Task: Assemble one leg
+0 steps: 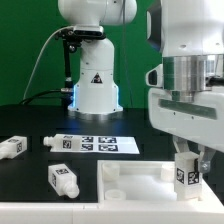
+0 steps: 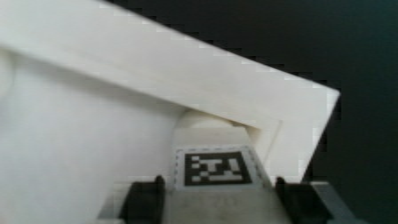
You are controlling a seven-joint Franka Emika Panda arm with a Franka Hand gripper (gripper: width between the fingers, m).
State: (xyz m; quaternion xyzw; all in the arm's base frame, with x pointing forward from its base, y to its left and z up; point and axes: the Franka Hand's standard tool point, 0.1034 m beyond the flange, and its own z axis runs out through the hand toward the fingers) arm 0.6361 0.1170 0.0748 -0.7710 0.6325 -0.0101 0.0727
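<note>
The gripper [image 1: 187, 165] has closed its two fingers [image 2: 148, 197] on a leg [image 1: 186, 171], holding it upright at a corner of the white panel [image 1: 135, 190], at the exterior view's right. In the wrist view the leg [image 2: 217, 160] is sitting between the dark fingertips with its square black-and-white tag facing the camera, right against the panel's [image 2: 107, 130] raised edge. Three more legs are lying loose on the black table [image 1: 30, 170]: one [image 1: 12, 146] near the exterior view's left edge, one at the marker board, another [image 1: 63, 179] just beside the panel. The marker board [image 1: 95, 144] is lying behind them, showing several tags.
</note>
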